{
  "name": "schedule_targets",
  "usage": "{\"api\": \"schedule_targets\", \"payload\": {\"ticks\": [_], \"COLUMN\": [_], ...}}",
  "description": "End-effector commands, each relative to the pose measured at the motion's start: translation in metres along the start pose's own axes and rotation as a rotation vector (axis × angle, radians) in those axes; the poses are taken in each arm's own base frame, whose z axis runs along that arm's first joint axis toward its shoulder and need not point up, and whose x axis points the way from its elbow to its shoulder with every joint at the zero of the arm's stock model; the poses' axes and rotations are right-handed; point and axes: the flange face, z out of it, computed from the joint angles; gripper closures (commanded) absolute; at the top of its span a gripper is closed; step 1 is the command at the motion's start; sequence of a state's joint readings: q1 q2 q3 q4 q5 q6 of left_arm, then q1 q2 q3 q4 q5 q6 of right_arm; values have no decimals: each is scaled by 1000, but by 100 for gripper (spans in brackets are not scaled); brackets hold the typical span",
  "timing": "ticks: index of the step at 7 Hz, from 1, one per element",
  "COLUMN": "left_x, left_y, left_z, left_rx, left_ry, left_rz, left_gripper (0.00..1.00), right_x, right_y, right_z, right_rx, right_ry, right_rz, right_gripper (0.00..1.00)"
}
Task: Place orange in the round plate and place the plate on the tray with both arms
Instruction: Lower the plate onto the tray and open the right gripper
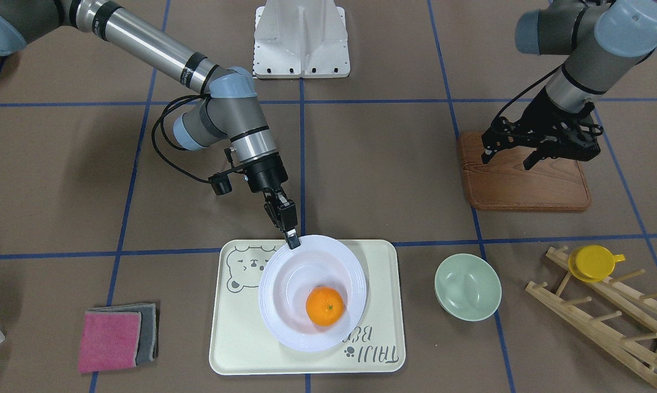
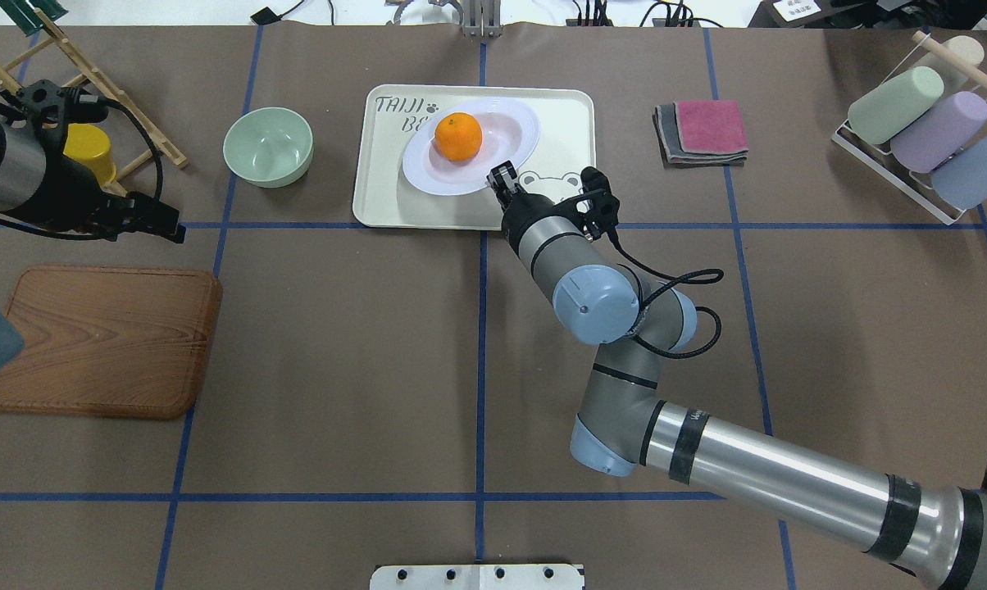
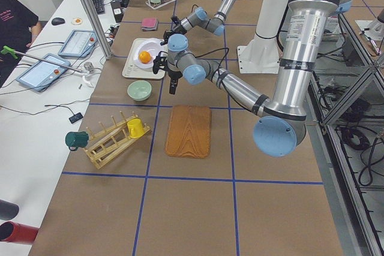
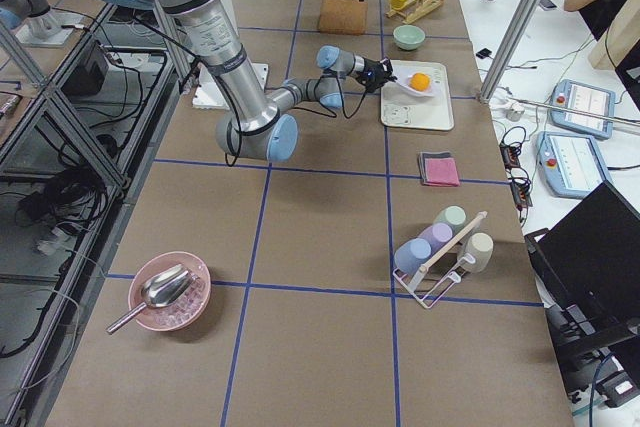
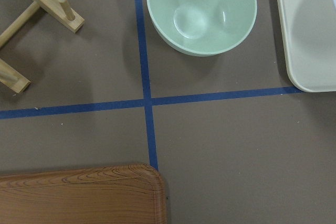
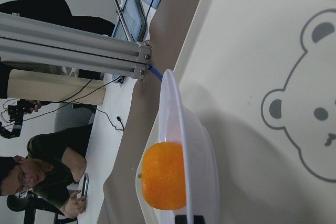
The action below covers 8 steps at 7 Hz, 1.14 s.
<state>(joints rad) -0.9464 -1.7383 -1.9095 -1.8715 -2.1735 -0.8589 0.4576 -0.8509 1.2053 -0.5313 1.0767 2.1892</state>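
The orange (image 1: pixel 324 306) lies in the sunken centre of the white round plate (image 1: pixel 285 305). The plate hangs tilted over the cream tray (image 1: pixel 236 338) with the bear drawing. My right gripper (image 1: pixel 293 241) is shut on the plate's rim at the edge nearest the robot. In the right wrist view the rim (image 6: pixel 176 124) shows edge-on with the orange (image 6: pixel 164 174) behind it. My left gripper (image 1: pixel 509 159) hovers open and empty above the brown wooden board (image 1: pixel 525 185), well apart from the plate.
A mint-green bowl (image 1: pixel 467 286) sits beside the tray on my left. A wooden rack (image 1: pixel 607 316) with a yellow cup (image 1: pixel 593 263) lies beyond it. Folded pink and grey cloths (image 1: pixel 115 337) lie on the tray's other side. A wire rack of pastel cups (image 2: pixel 920 131) stands far right.
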Motion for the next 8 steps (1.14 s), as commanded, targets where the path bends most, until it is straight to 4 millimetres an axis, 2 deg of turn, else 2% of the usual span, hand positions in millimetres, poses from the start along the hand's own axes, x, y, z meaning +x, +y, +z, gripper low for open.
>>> {"api": "schedule_targets", "payload": {"ticks": [1, 2, 3, 4, 5, 6, 7, 8], "left_x": [0, -1, -2, -3, -4, -15, -46, -85], "left_y": [0, 0, -2, -2, -3, -2, 2, 7], "left_z": [0, 0, -2, -1, -2, -3, -7, -15], "left_rx": [0, 0, 4, 4, 7, 7, 1, 0], "left_ry": [0, -1, -2, -4, -4, -15, -44, -80], "left_rz": [0, -2, -3, -4, -4, 6, 63, 117], "left_gripper": [3, 3, 3, 3, 3, 3, 3, 2], "right_x": [-9, -35, -42, -51, -48, -56, -66, -64], "right_y": [-10, -29, -55, -79, -111, -159, -214, -262], "right_z": [5, -3, -27, -53, -76, -97, -110, -131], "right_rx": [-20, -134, -227, -281, -338, -416, -458, -440], "right_ry": [46, 88, 167, 164, 180, 216, 233, 207], "right_rz": [-70, -140, -194, -279, -318, -334, -388, -557], "right_gripper": [0, 0, 0, 0, 0, 0, 0, 0]}}
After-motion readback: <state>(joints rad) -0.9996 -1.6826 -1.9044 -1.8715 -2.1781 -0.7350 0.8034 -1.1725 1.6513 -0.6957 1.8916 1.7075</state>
